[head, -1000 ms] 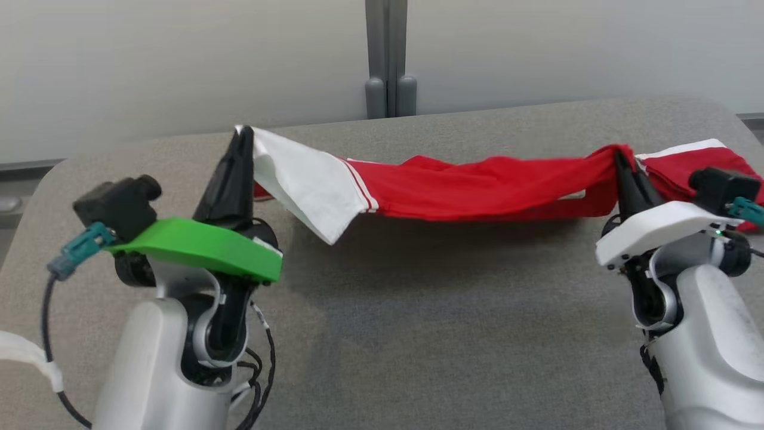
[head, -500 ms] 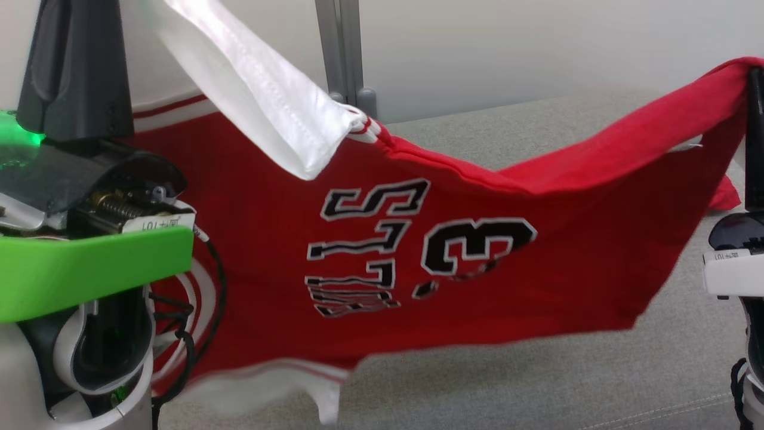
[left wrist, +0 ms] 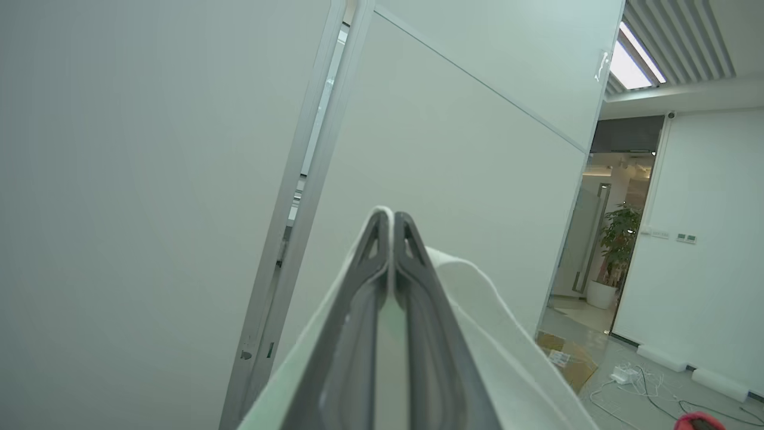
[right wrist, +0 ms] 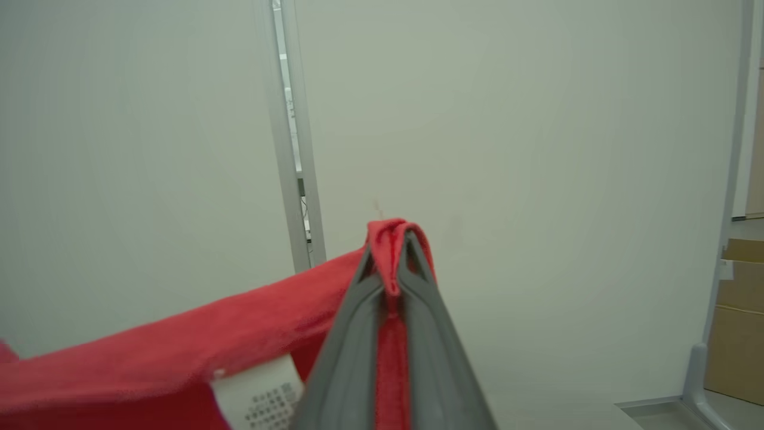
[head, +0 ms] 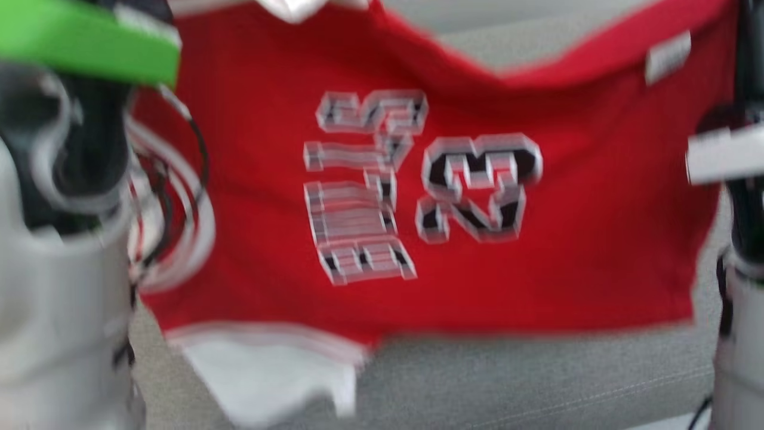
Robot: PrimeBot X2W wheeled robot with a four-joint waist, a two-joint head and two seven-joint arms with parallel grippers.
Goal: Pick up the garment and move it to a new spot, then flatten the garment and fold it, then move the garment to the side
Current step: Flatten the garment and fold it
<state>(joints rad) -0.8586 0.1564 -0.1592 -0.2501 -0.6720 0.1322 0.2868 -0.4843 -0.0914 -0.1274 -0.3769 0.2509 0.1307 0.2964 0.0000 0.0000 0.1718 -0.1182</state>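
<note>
The garment (head: 537,251) is a red jersey with white trim and black-and-white lettering. It hangs spread out above the grey table (head: 537,382), between my two arms, and the head view is blurred. My left gripper (left wrist: 392,216) is shut on the garment's white sleeve fabric (left wrist: 495,334), which drapes around its fingers. My right gripper (right wrist: 394,230) is shut on a fold of the red fabric (right wrist: 179,352), beside a white care label (right wrist: 262,394). My left wrist's green plate (head: 83,36) is at the upper left, and my right wrist's white plate (head: 722,158) is at the right.
Pale wall panels with a metal post (right wrist: 292,149) stand behind the table. The left wrist view looks toward a doorway with a potted plant (left wrist: 615,251) and cables on the floor (left wrist: 644,382). Cardboard boxes (right wrist: 740,322) stand at the right.
Both arms have risen with the garment, which hung bunched above the table and now hangs open showing its lettering. The head view has shifted too.
</note>
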